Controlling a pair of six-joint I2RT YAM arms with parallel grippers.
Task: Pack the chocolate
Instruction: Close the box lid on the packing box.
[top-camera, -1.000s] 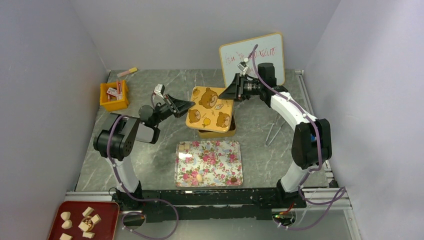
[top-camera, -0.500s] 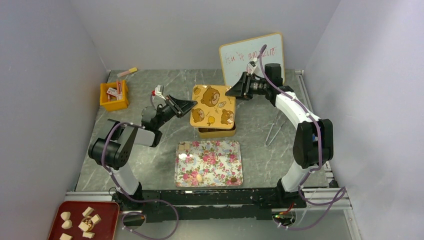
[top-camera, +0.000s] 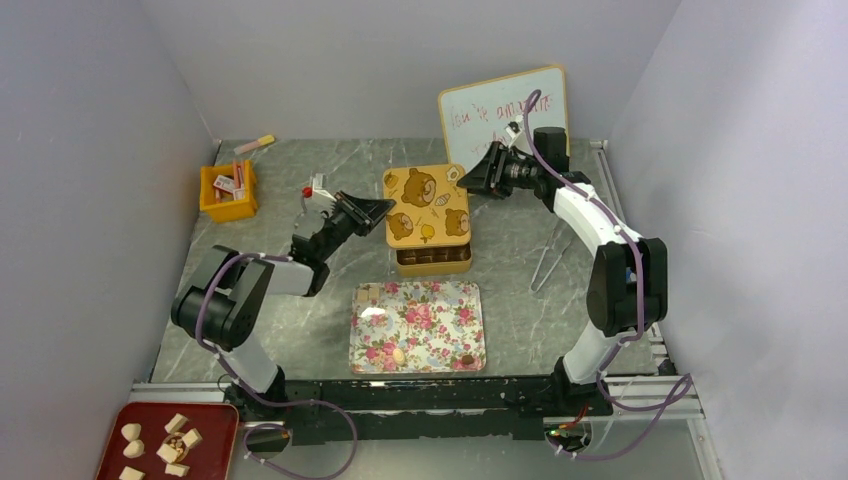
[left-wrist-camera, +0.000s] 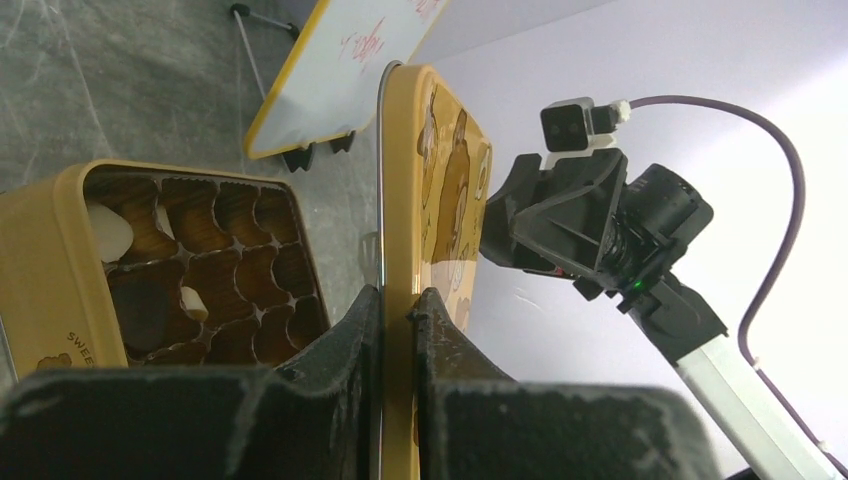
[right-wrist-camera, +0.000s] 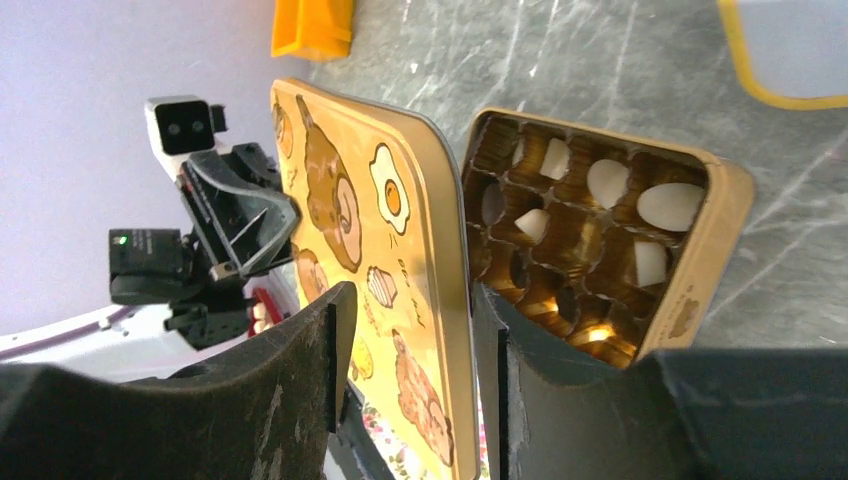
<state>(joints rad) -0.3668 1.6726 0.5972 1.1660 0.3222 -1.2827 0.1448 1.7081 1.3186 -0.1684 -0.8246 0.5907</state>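
Observation:
A yellow bear-print lid (top-camera: 425, 205) hangs over the open tin (top-camera: 432, 258). My left gripper (top-camera: 381, 209) is shut on the lid's left edge; in the left wrist view the fingers (left-wrist-camera: 397, 295) pinch the lid (left-wrist-camera: 440, 190) edge-on. My right gripper (top-camera: 478, 175) is open at the lid's far right corner. Its fingers (right-wrist-camera: 412, 295) straddle the lid (right-wrist-camera: 360, 210) with a gap on one side. Cream chocolate pieces (right-wrist-camera: 668, 205) lie in the tin's brown cups (left-wrist-camera: 108, 232). A few chocolates (top-camera: 399, 354) sit on the floral tray (top-camera: 440, 300). More pieces (top-camera: 165, 440) lie on the red tray (top-camera: 215, 418).
An orange bin (top-camera: 228, 190) of red-and-white packets stands at the back left. A whiteboard (top-camera: 505, 115) leans against the back wall behind the right gripper. Metal tongs (top-camera: 548, 262) lie on the table right of the tin.
The lid has swung right and settled flatter over the tin. My left gripper stayed almost in place. My right gripper drew back towards the whiteboard.

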